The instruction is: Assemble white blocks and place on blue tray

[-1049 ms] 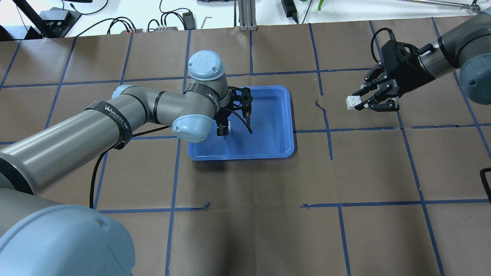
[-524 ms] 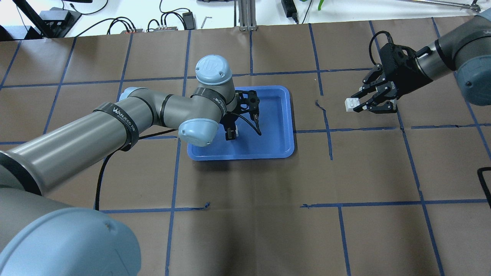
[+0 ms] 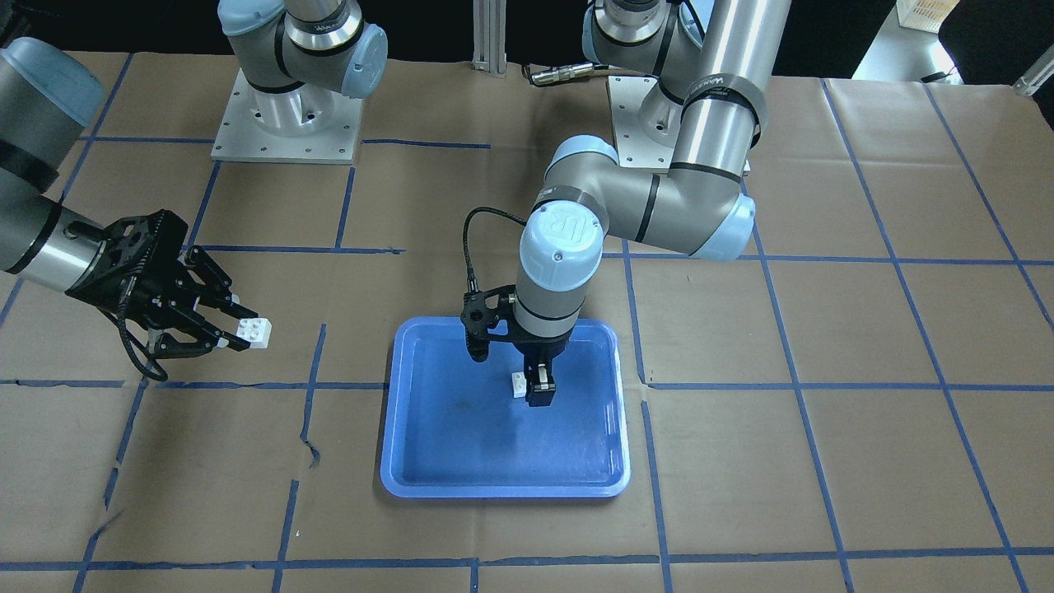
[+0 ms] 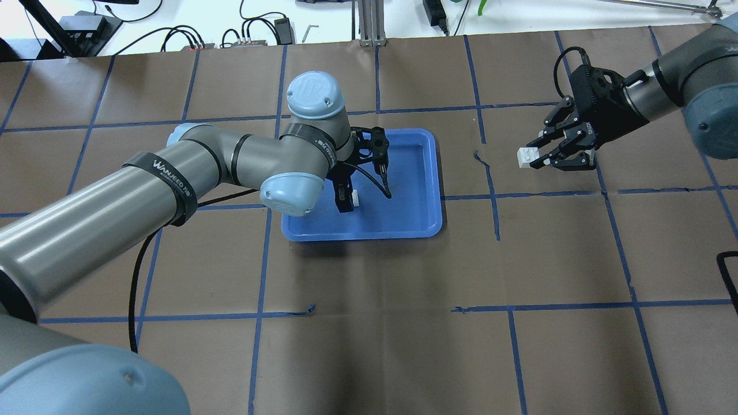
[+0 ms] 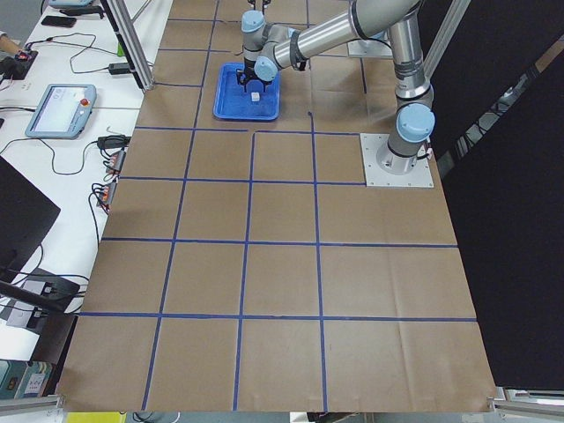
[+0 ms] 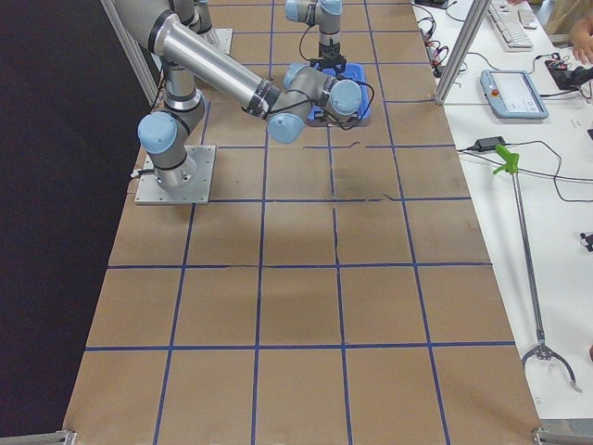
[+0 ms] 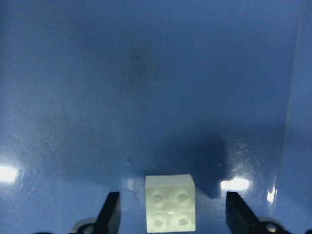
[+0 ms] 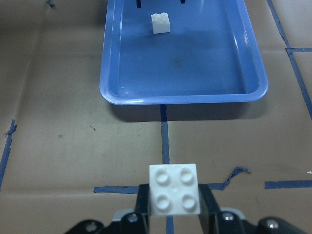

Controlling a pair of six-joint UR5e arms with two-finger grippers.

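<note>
The blue tray [image 4: 403, 222] lies at the table's middle; it also shows in the front view [image 3: 502, 490]. One white block [image 4: 356, 199] sits on the tray floor, also in the front view [image 3: 519, 384] and the right wrist view [image 8: 161, 23]. My left gripper [image 4: 351, 202] hangs over it, open. In the left wrist view the block [image 7: 170, 202] lies between the fingertips [image 7: 109, 214] with a gap on each side. My right gripper [image 4: 536, 158] is shut on the second white block [image 4: 524, 157], studs up, above the table to the right of the tray, as its wrist view [image 8: 174, 189] shows.
Brown paper with blue tape lines [image 4: 490, 184] covers the table. Cables and power bricks [image 4: 253, 34] lie beyond the far edge. The arm bases [image 3: 284, 123] stand at the robot's side. A tablet [image 6: 514, 93] and a green-tipped reacher stick [image 6: 519, 232] lie beside the table's edge.
My left arm's elbow swung right and then back a little, and its gripper shifted slightly right over the tray. My right gripper stayed nearly still with its block.
</note>
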